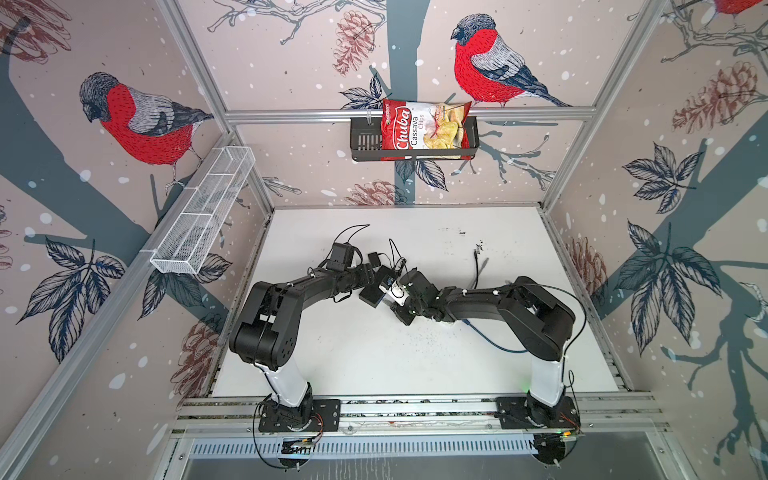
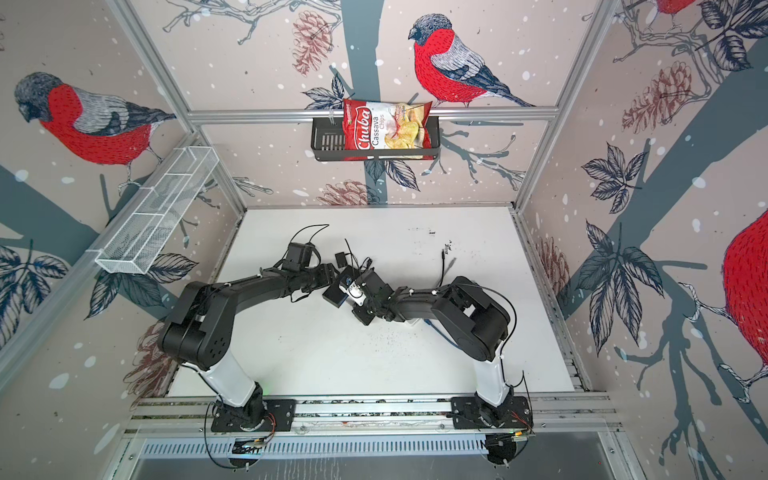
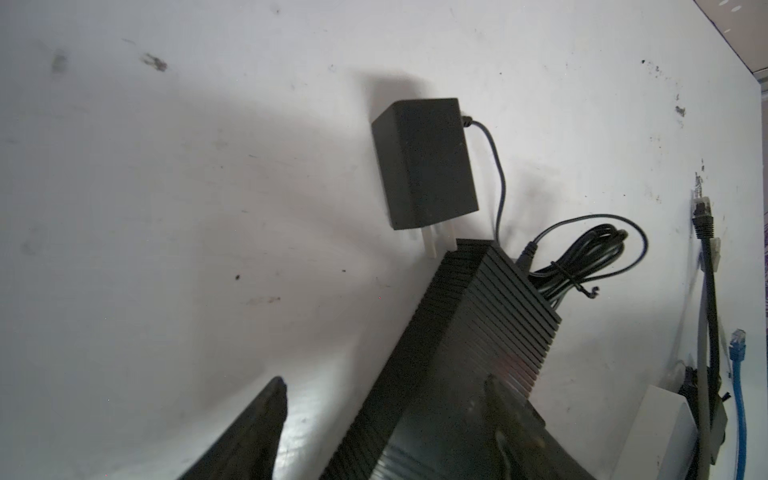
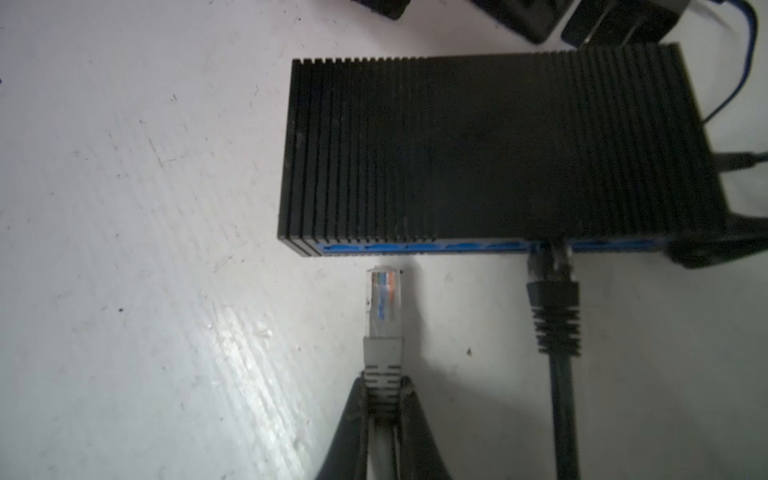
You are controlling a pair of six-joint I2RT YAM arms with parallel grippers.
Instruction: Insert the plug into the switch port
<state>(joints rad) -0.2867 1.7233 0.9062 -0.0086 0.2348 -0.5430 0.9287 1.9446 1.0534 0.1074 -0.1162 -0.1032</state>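
Note:
The switch (image 4: 490,145) is a black ribbed box with a blue port face (image 4: 415,248), lying mid-table (image 1: 374,293) (image 2: 336,296). A black cable (image 4: 555,311) sits plugged into one port. My right gripper (image 4: 384,384) is shut on the grey boot of the plug (image 4: 382,299), a clear connector pointing at the port face. Its tip stops just short of the ports, near the switch's free end. My left gripper (image 3: 385,384) stands open, at the switch's (image 3: 478,332) long back side. One finger (image 3: 498,399) lies against the switch, and the other finger (image 3: 274,415) stands apart over bare table.
A black power adapter (image 3: 424,162) and its tied cord (image 3: 582,257) lie just behind the switch. Loose cable ends (image 1: 478,262) and a blue cable (image 1: 494,340) lie by the right arm. A wire basket (image 1: 203,212) and a chips basket (image 1: 361,141) hang on the walls.

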